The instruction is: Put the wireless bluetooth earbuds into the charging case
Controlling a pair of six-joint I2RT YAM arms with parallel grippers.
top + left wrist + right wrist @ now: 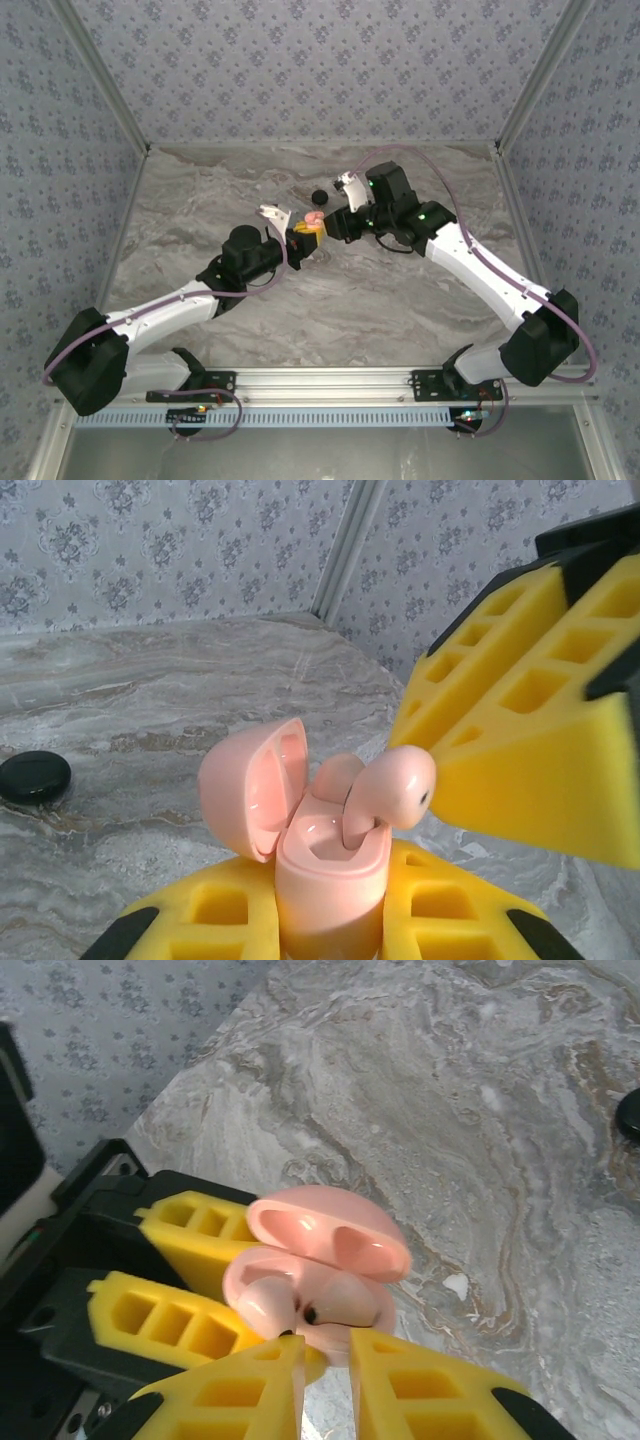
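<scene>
Marble table point(400, 300): patterned walls point(300, 60) close the back and both sides, and a metal rail point(330, 380) runs along the near edge. The grippers meet mid-table with bare marble open all round.

Left gripper point(303, 235): clamped on the base of the pink charging case point(330, 870), which stands upright with its lid hinged back to the left.

Right gripper point(322, 1355): jaws narrow, tips parted just short of a pink earbud point(395, 785) at the case's open mouth, with the stem down in the well.

Black puck point(320, 196): lies on the table just behind the case, apart from both grippers.

Left wrist view: a second earbud point(338, 775) sits in the case behind the first one. From overhead, the case reads as a pink spot between yellow fingers.
</scene>
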